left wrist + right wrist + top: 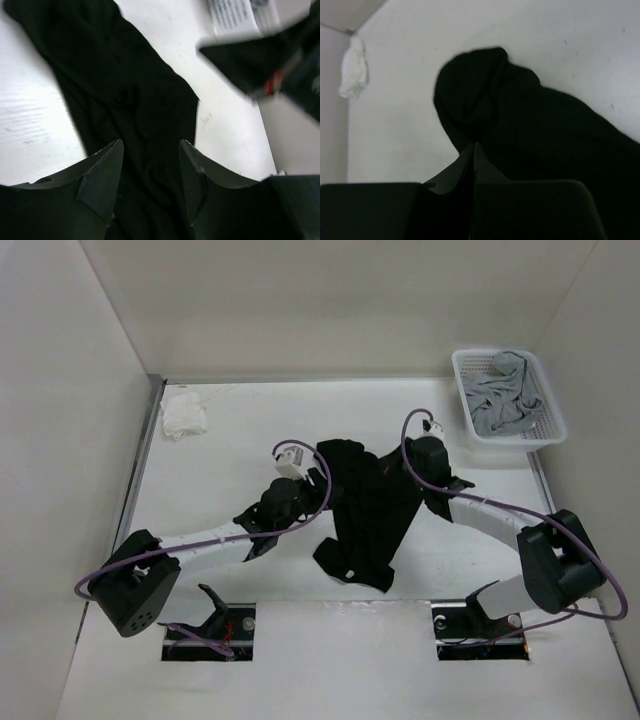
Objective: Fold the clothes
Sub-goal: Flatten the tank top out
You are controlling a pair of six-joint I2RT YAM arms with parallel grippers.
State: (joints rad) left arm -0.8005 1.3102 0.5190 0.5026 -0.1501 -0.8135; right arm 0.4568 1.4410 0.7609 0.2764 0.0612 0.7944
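At the centre of the table (230, 440) the clothes (365, 510) lie bunched, long axis far-to-near. Our left gripper (151, 150) hovers open over their left side. The right gripper (473, 147) is closed at their right edge; we can't tell if it has pinched cloth.

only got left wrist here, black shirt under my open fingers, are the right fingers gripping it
observer: the right fingers are shut, with their tips at the edge of the black shirt; i cannot tell whether they pinch any fabric
operator: anything else out there besides the shirt
observer: yes, a grey garment lies in a white basket at the far right
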